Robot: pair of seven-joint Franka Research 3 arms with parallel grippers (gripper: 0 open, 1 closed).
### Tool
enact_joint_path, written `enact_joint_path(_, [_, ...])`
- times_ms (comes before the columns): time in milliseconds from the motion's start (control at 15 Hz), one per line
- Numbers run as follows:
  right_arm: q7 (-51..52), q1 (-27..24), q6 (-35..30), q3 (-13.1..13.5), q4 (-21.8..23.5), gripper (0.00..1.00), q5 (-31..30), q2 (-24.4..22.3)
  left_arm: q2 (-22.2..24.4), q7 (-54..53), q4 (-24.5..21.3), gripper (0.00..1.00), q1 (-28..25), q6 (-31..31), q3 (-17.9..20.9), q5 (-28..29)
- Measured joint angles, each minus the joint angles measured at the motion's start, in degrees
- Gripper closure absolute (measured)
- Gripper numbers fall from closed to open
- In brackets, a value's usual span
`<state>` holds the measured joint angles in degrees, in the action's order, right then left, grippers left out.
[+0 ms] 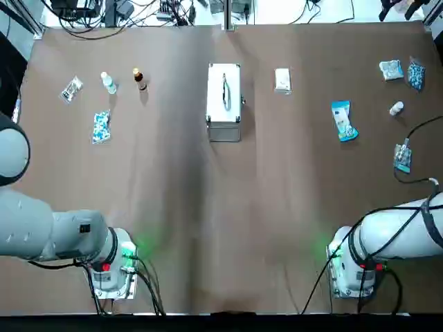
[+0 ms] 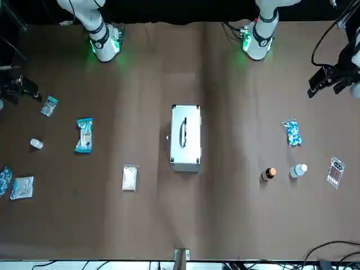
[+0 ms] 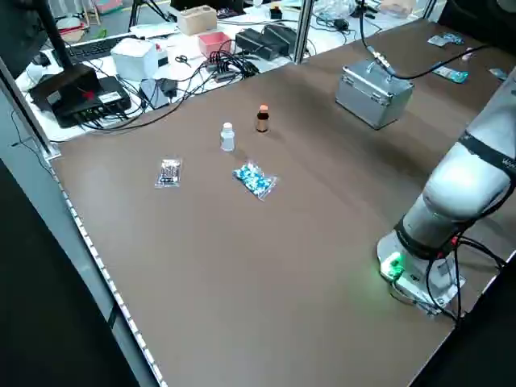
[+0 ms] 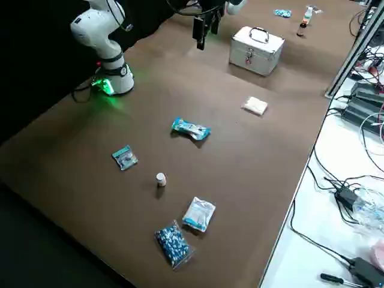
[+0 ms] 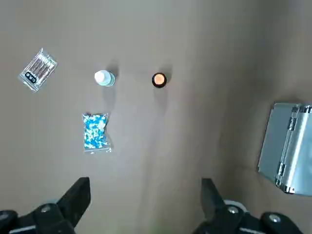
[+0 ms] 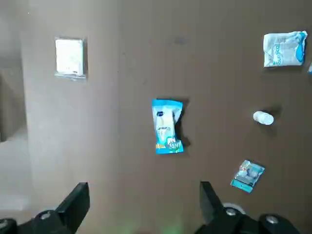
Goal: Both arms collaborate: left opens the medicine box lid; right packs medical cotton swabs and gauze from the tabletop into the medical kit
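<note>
The left gripper (image 5: 144,204) hangs high above the wide brown tabletop (image 1: 208,207), black fingers (image 5: 78,195) spread wide and holding nothing. The right gripper (image 6: 144,204) hangs likewise, fingers (image 6: 207,197) parted and empty, over the right half of the table.

In the top view, taking the table's middle as the dial's centre, the small silver aluminium medical kit (image 1: 223,102) stands at twelve o'clock with its lid down and its handle flat on top. Just beside it, towards one o'clock, lies the small plain white gauze packet (image 1: 282,80). The elongated bright blue packet of medical cotton swabs (image 1: 342,121) lies at about two o'clock, well apart from the case.

Towards ten o'clock stand a small brown bottle (image 1: 139,78) and a small white bottle (image 1: 108,82), upright and near each other, with a blue-and-white speckled packet (image 1: 101,127) close below them; its contents are probably pills.
</note>
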<state>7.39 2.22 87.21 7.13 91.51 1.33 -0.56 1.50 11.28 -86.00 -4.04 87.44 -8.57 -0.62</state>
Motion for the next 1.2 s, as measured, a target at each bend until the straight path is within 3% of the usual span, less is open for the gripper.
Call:
enact_joint_path(800, [-0.02,0.75,1.47,-0.19,0.92,0.00,0.09,0.00,-1.33,-0.21,0.95,0.00,0.70,0.09,-0.48,0.00])
enact_joint_path(1200, [0.00,7.74,5.77,-0.73,2.50,0.00,0.13,4.21,-6.09,-0.23,1.06,0.00,1.56,0.41,-5.83,0.00])
